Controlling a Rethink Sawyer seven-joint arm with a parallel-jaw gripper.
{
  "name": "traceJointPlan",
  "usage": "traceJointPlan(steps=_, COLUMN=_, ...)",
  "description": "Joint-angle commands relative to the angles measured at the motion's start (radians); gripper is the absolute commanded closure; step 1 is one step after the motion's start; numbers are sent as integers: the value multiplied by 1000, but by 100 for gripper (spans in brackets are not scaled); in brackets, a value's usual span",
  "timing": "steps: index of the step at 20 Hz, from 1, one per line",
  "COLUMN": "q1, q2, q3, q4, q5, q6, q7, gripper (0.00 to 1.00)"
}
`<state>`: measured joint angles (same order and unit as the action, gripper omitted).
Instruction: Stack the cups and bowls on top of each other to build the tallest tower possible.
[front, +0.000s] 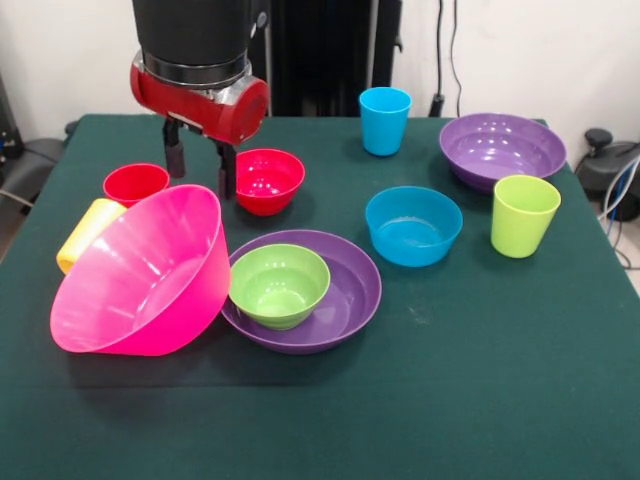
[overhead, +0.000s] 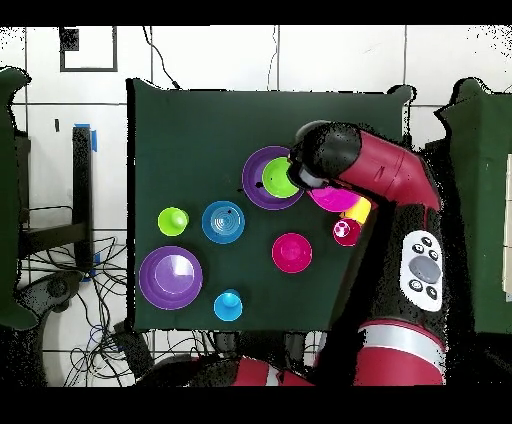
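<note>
- One nesting we see: small green bowl (front: 279, 283) inside purple bowl (front: 345, 290).
- Our gripper (front: 201, 170) hangs spread, empty, by the tilted pink bowl (front: 140, 275); next, we judge, grasp its rim.

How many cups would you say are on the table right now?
4: blue cup at the far edge, lime green cup at right, red cup and toppled yellow cup at left behind the pink bowl.

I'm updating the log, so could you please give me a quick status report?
Gripper open, empty, above the gap between pink bowl and green bowl. No tower yet; only green bowl sits in purple bowl. Pink bowl tipped, close by the fingers.
</note>
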<state>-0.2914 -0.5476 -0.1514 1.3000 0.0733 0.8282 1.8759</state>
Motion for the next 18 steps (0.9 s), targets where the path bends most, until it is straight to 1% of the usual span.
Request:
traceJointPlan(steps=1, q1=28, q2=76, q3=43, q4=-46, q5=33, q6=46, q7=201, gripper=0)
traceJointPlan(steps=2, q1=23, q2=83, q3=47, q4=-32, q5=33, q6=14, q7=190, gripper=0)
traceJointPlan(steps=8, q1=0, q2=133, q3=49, q4=3, q5=20, q6=-110, q7=149, gripper=0)
traceJointPlan(steps=13, q1=-6, q2=179, q3=41, q4=-2, q5=4, q6=-169, q7=134, gripper=0)
traceJointPlan(steps=18, q1=-22, q2=199, q3=54, q4=4, q5=19, q6=-213, q7=122, gripper=0)
